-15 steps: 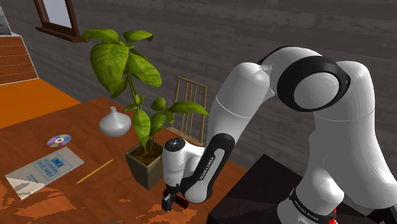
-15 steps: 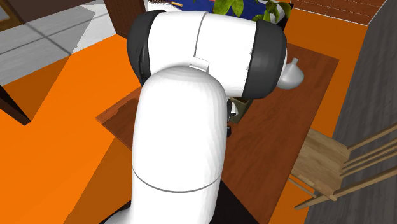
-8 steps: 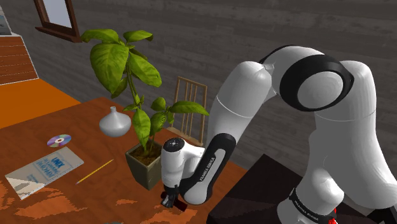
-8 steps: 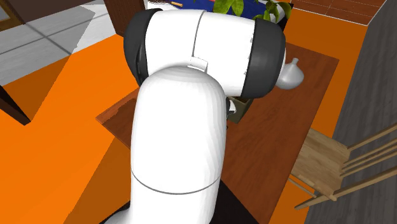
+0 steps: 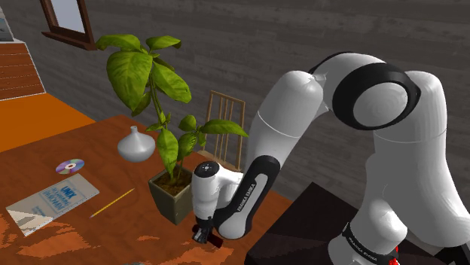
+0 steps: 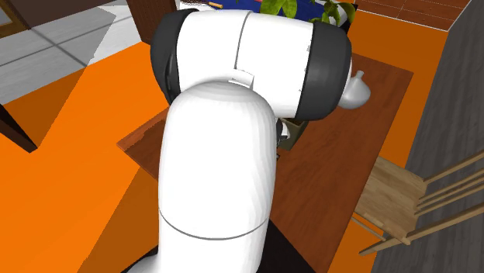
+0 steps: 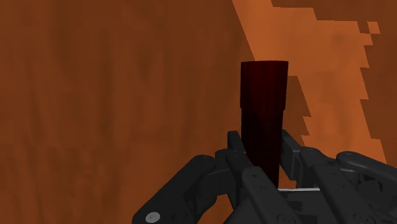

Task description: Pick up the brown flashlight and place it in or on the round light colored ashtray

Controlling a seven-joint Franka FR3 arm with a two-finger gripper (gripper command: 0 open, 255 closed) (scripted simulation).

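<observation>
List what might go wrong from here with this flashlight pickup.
1. The fingers clasp the dark brown flashlight near one end, with much of its length sticking out past them. It may pivot or slip when lifted.
2. The gripper sits low over the table, right beside the potted plant. A careless lift or swing could brush the pot or its leaves.
</observation>
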